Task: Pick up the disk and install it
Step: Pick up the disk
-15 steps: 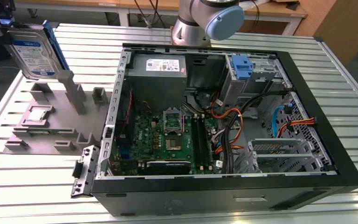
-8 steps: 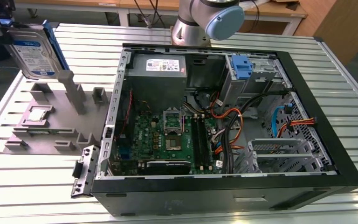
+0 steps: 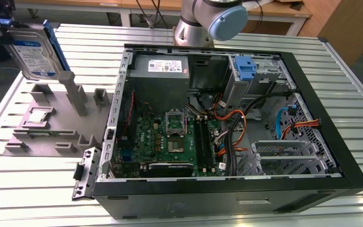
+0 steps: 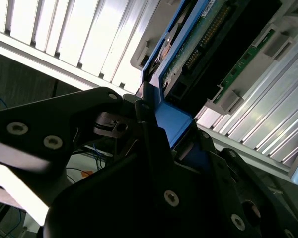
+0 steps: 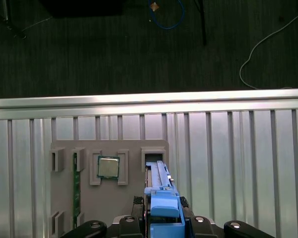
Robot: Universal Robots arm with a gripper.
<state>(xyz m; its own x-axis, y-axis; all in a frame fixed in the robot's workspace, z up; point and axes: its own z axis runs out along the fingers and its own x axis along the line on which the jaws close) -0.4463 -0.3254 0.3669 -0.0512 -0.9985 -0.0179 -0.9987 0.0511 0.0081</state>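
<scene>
The fingers (image 4: 150, 141) pinch the disk (image 3: 35, 53) by its blue rail, holding it upright in the air above the grey holder (image 3: 49, 137) on the bench (image 3: 36, 179). This is at the exterior view's left, apart from the open case (image 3: 219, 196). A chip (image 5: 108, 167) lies in the holder.

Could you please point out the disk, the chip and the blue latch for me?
disk (image 3: 35, 53): exterior view, on its white-and-blue label.
chip (image 5: 108, 167): first wrist view, on the middle of its silver top.
blue latch (image 3: 247, 70): exterior view, on the middle of the blue plastic.
</scene>
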